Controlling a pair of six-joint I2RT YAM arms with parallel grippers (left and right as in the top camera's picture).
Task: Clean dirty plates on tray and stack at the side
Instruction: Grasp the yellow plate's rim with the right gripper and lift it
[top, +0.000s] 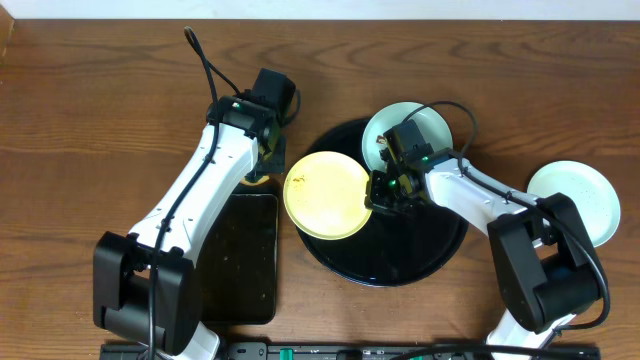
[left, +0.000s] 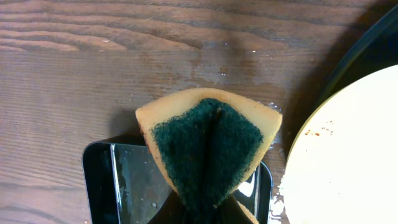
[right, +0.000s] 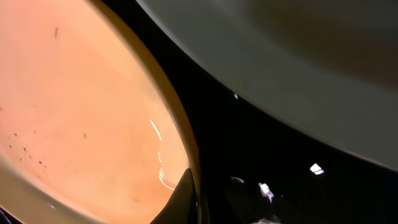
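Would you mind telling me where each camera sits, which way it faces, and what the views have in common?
Overhead: above the table, facing straight down; left arm, right arm, round tray, yellow plate.
Left wrist: on the left arm, facing down at the table and rectangular tray; left gripper pinching a sponge.
Right wrist: on the right arm, close over the round tray; both dark fingertips pinching the yellow plate's rim.
Shared: all three show the yellow plate.
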